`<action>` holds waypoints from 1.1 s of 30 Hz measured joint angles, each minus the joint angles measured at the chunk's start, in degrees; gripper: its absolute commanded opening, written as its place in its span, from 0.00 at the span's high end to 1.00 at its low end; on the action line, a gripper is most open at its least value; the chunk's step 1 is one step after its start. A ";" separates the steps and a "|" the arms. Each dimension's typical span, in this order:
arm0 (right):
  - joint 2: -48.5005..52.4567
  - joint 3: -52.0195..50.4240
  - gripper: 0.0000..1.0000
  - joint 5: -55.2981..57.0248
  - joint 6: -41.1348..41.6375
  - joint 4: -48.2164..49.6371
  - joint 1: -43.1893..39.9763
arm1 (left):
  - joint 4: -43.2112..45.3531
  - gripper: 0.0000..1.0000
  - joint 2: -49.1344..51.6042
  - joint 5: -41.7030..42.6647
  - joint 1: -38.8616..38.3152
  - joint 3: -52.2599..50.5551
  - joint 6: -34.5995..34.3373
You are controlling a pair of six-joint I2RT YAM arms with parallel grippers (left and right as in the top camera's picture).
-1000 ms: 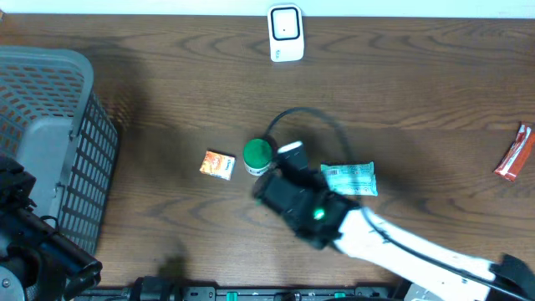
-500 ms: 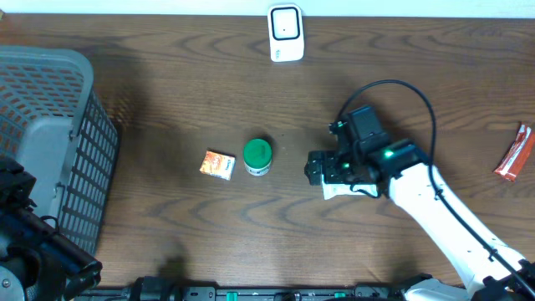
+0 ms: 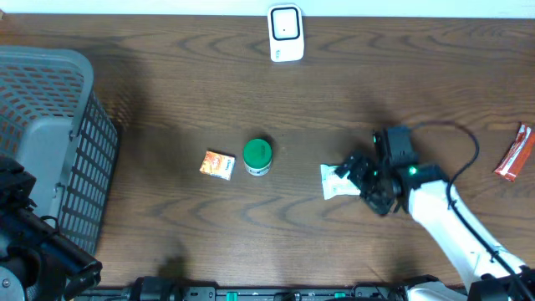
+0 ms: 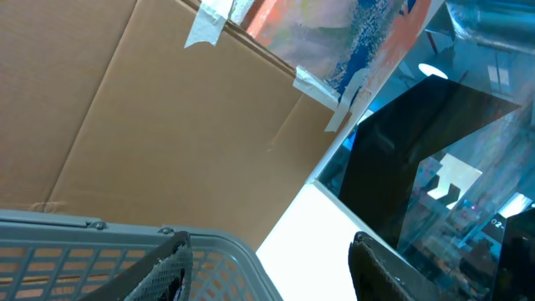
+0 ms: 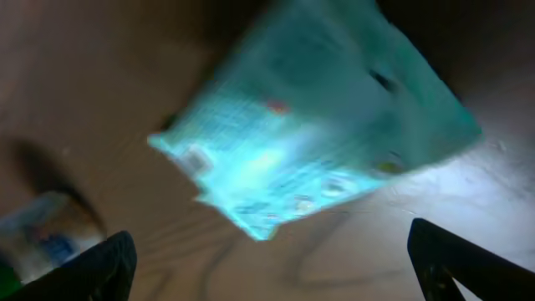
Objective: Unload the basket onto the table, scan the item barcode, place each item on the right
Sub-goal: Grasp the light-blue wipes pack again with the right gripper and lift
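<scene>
Packet (image 3: 332, 185) of pale green foil lay flat on the wooden table (image 3: 167, 92), right of centre in the overhead view, its printed face filling the right wrist view. Above its right end hung the right gripper (image 3: 354, 177), jaws spread wide and clamped on nothing. A second earlier that claw had been nearly shut beside the green-lidded jar (image 3: 257, 156); it had since opened and swung right, leaving the jar and the small orange box (image 3: 219, 164) where they stood. The packet therefore looked like the next item to be picked up, with the white scanner (image 3: 285, 33) well apart at the top edge. At lower left, the left gripper (image 4: 272, 272) stood parted and empty above the grey basket (image 3: 50, 100).
</scene>
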 measured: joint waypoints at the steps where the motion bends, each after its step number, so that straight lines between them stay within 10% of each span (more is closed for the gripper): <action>1: -0.20 -2.01 0.01 -0.11 1.33 1.73 0.00 | 0.00 0.39 0.00 0.00 0.00 0.00 0.00; 13: -6.84 -12.37 0.01 4.39 12.04 10.97 0.04 | 0.00 0.39 0.00 -0.02 0.00 0.00 0.00; 22: -7.23 -24.04 0.02 8.70 18.40 42.29 0.04 | -0.02 0.39 0.00 -0.02 0.00 0.00 0.00; 25: -4.55 -25.83 0.74 10.45 19.34 49.77 0.04 | 0.02 0.39 0.00 0.00 0.00 0.00 0.00; 29: 3.98 -26.56 0.99 12.66 17.55 58.34 0.04 | 0.00 0.39 0.00 -0.02 0.00 0.00 0.00; 33: 10.58 -24.48 0.99 11.67 11.78 64.15 -0.02 | 0.00 0.39 0.00 -0.02 0.00 0.00 0.00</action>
